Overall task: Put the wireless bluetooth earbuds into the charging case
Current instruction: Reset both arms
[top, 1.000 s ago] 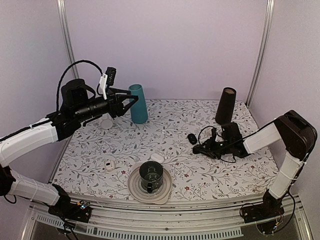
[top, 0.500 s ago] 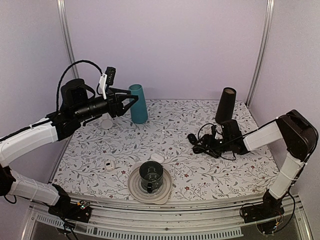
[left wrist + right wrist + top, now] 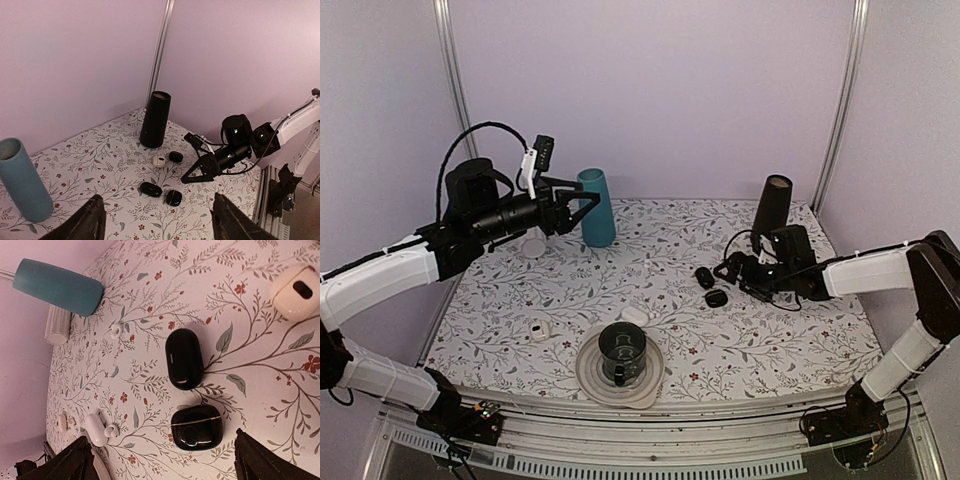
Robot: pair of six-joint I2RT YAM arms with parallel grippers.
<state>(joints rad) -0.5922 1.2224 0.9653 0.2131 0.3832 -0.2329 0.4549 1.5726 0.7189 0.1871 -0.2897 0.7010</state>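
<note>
No black earbuds show in any view. A square glossy black charging case (image 3: 196, 427) with a gold seam lies shut on the floral table (image 3: 650, 250). It is also in the overhead view (image 3: 716, 297). Just beyond it lies a shut black oval case (image 3: 184, 359), also seen from above (image 3: 704, 276). My right gripper (image 3: 161, 440) stands open and empty just short of the square case. From above, the right gripper (image 3: 732, 272) sits to that case's right. My left gripper (image 3: 582, 205) hangs open and empty, high over the back left beside the teal cylinder (image 3: 597, 207).
A black cylinder (image 3: 772, 210) stands at the back right, with a cream case (image 3: 159, 160) and another small black case (image 3: 175, 156) near it. A dark cup on a plate (image 3: 620, 355) sits front centre. A white case (image 3: 634, 315) and small white pieces (image 3: 539, 329) lie to the left.
My right gripper opened, let go of the square black case next to the oval one, and drew back to the right. The left arm barely moved; its jaws spread slightly.
</note>
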